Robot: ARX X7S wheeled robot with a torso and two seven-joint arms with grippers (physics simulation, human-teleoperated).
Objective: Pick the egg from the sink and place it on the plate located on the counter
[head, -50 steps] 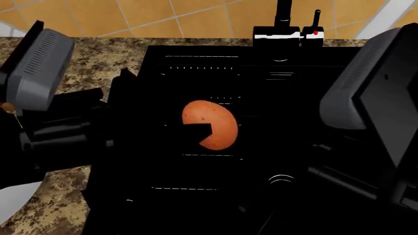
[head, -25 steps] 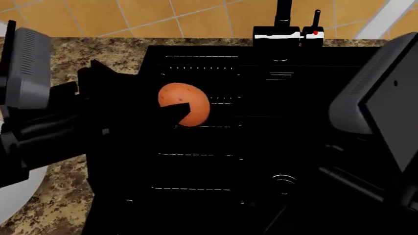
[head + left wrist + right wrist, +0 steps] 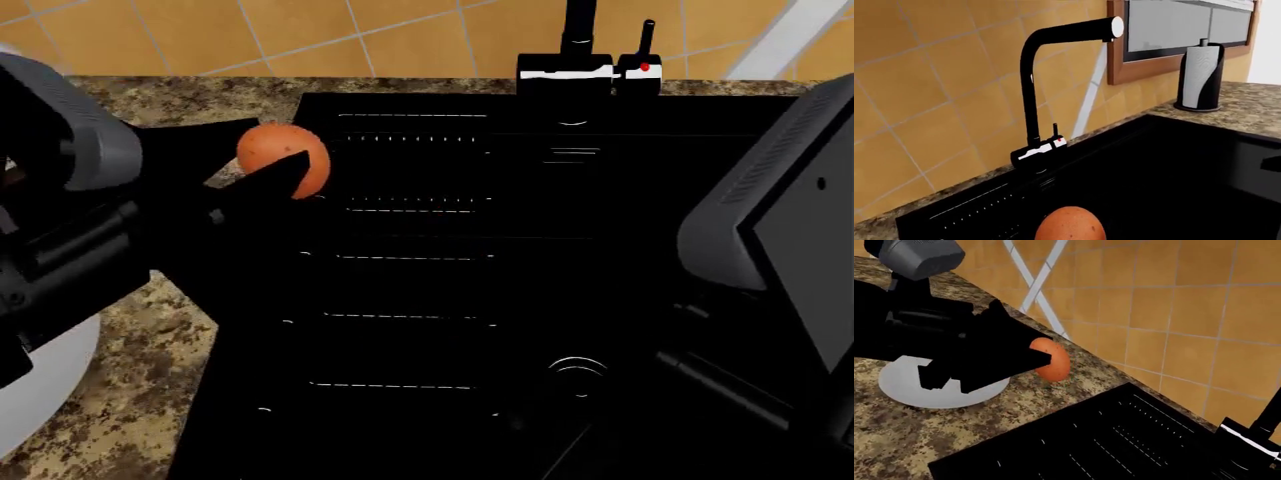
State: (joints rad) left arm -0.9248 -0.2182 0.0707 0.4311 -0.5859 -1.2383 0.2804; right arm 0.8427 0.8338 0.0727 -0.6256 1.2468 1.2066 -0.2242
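Observation:
My left gripper (image 3: 284,168) is shut on the orange-brown speckled egg (image 3: 271,148) and holds it in the air over the left rim of the black sink (image 3: 427,290), next to the granite counter (image 3: 127,395). The egg also shows in the left wrist view (image 3: 1071,226) and, between the black fingers, in the right wrist view (image 3: 1055,363). The grey-white plate (image 3: 34,400) lies on the counter to the left, nearer me than the egg; in the right wrist view (image 3: 917,390) it lies beneath the left arm. My right arm (image 3: 781,220) hangs over the sink's right side; its jaws are lost against the black basin.
The black faucet (image 3: 581,55) stands at the sink's back rim, with a red-dotted lever beside it. The drain ring (image 3: 577,368) is at the basin's front right. A paper towel roll (image 3: 1199,75) stands on the counter past the sink. An orange tiled wall is behind.
My left gripper has carried the egg up and to the left, from over the middle of the sink to its left rim by the counter. The right arm has barely moved.

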